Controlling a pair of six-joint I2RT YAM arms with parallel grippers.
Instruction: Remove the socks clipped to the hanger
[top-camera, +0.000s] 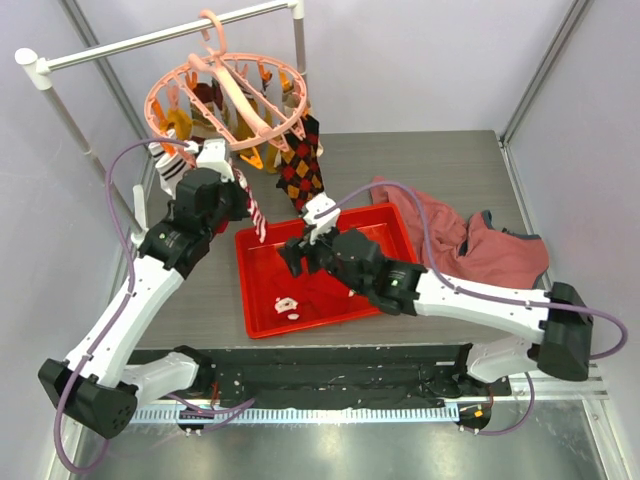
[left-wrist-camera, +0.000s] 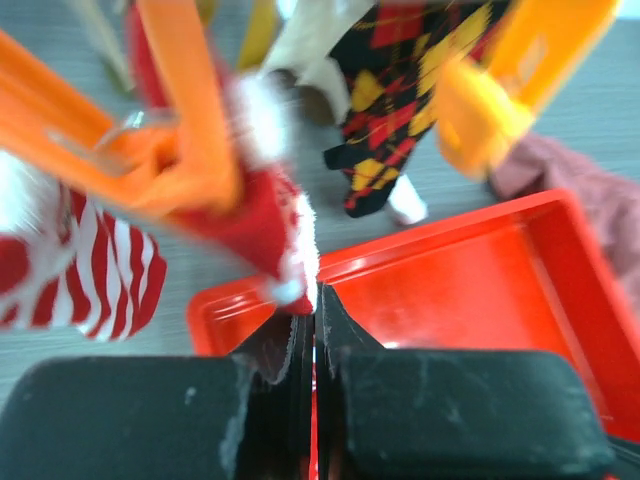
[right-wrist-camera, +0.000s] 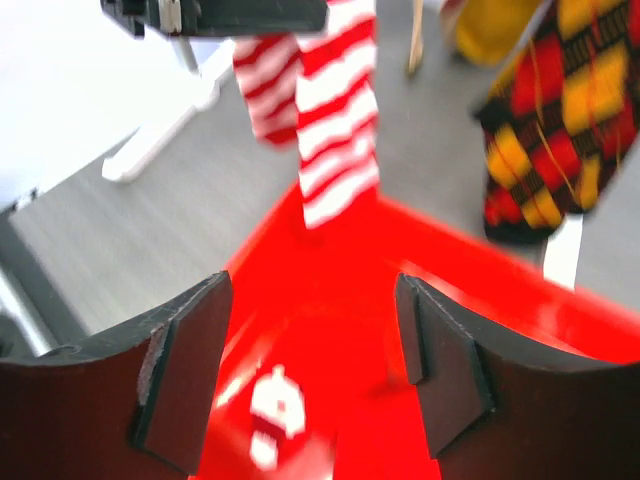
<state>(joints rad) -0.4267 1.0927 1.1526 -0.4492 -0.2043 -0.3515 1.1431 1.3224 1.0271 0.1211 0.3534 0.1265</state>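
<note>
My left gripper (left-wrist-camera: 315, 300) was up under the hanger (top-camera: 240, 100), which hung by its hook from the rail (top-camera: 150, 40) at the back left of the table. Its jaws were fully closed. On the left wrist camera, the red-and-white end of the striped sock (top-camera: 256, 212) ran down from an orange peg (left-wrist-camera: 190, 150) right to the fingertips. The view was too blurred for me to tell whether any fabric was pinched between them. The rest of that sock dangled below the gripper, its lower end over the back left corner of the tray (top-camera: 330, 305).

My right gripper (right-wrist-camera: 312, 300) hovered high over the tray with its jaws wide apart and nothing between them, pointing toward the striped sock but well short of it.

The argyle sock (top-camera: 303, 168) was clipped on the hanger's right side and hung down just behind the tray's back rim. The mustard sock (top-camera: 180, 125) was clipped on the left side of the ring. More socks hung among the pegs in the middle, but I could not tell them apart.

A small red-and-white piece (top-camera: 288, 304) lay on the tray floor near the front left. I could not make out what it was. The cloth (top-camera: 470, 245) lay crumpled on the table to the right of the tray, touching its far corner.
</note>
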